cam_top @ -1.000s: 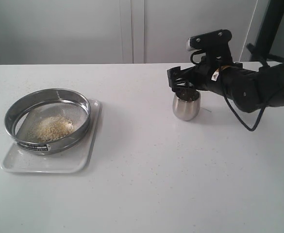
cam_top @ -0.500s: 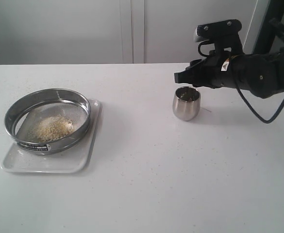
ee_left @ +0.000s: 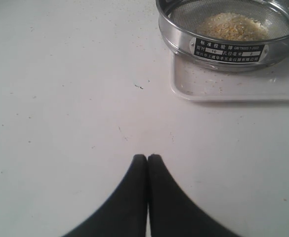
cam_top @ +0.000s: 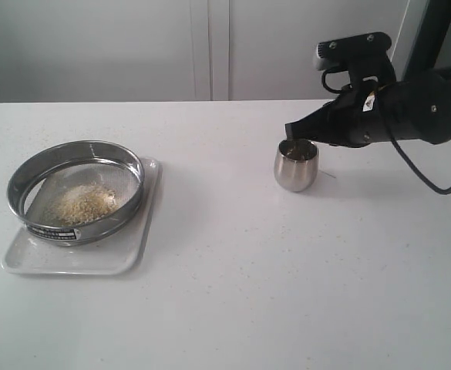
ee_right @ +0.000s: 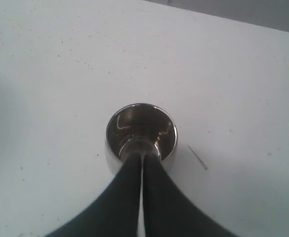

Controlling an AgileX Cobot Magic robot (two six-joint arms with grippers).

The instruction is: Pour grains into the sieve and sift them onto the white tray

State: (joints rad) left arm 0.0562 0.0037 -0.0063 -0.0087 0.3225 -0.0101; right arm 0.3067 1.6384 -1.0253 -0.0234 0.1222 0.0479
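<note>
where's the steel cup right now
Exterior view, right of centre: the steel cup stands upright on the table, just under the right gripper, far from the sieve.

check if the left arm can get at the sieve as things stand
Probably yes: only bare table lies between the shut left hand and the sieve on the white tray; it would need to open first.

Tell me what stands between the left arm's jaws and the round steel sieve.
Nothing visible. From the left gripper, jaws shut, only bare white table with a few stray specks stretches to the flat white rectangular tray, on which the wide round steel-rimmed mesh sieve rests.
</note>
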